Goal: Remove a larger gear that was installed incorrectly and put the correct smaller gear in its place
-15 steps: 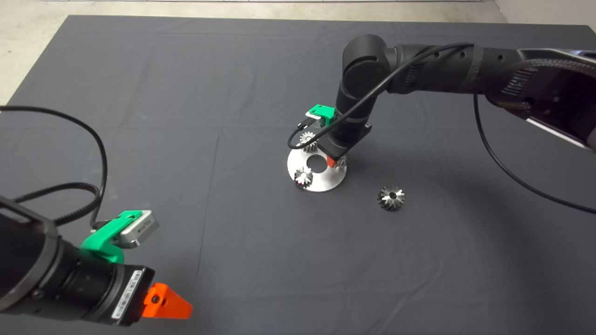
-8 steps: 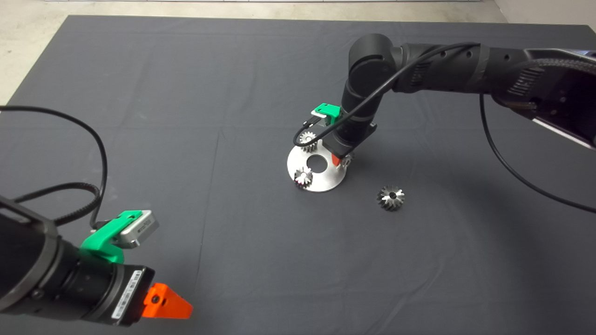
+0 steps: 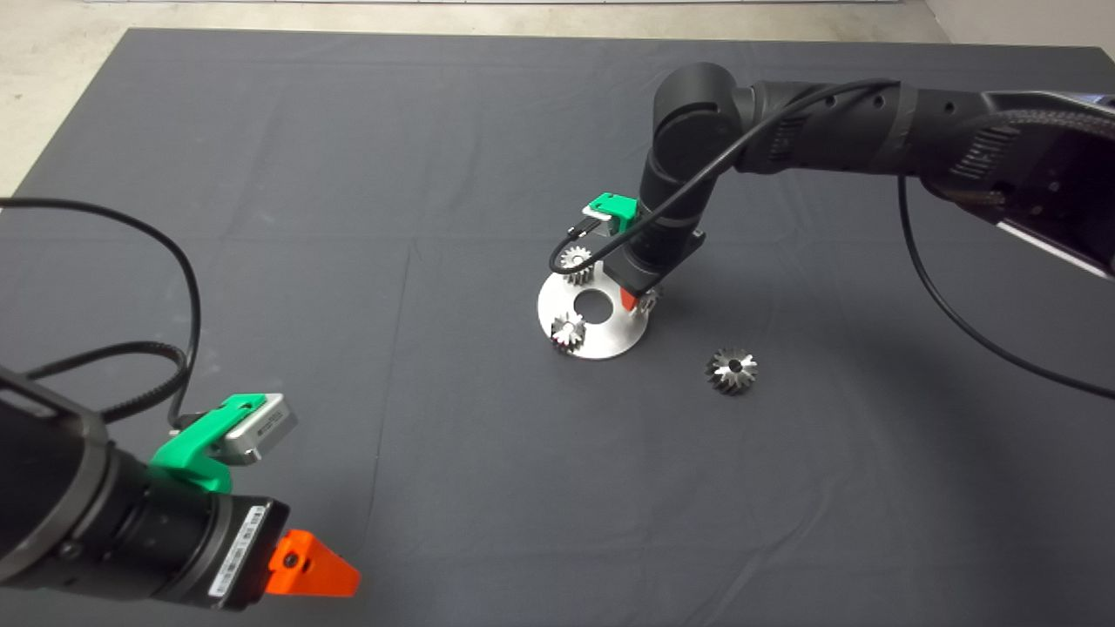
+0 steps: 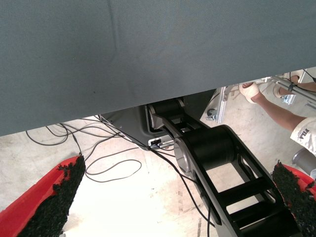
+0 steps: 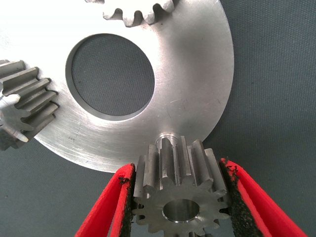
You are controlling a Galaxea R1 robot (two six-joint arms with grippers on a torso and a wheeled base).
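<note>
Lying flat on the dark mat (image 3: 348,174): round steel plate (image 3: 610,335). Resting apart to its right: larger gear (image 3: 731,370). Clamping the smaller gear (image 5: 180,195) at the plate's rim: right gripper (image 5: 180,207). Waiting lower left, fingers apart: left gripper (image 4: 168,207)

Brushed steel disc (image 5: 197,74), matt cloth mat (image 3: 348,174)

- A robotics lab or workshop.
- Dark mat (image 3: 261,131) over a table, bare concrete floor (image 3: 52,78) beyond its far edge.
- Loose cables (image 4: 108,163) trail across the floor.
</note>
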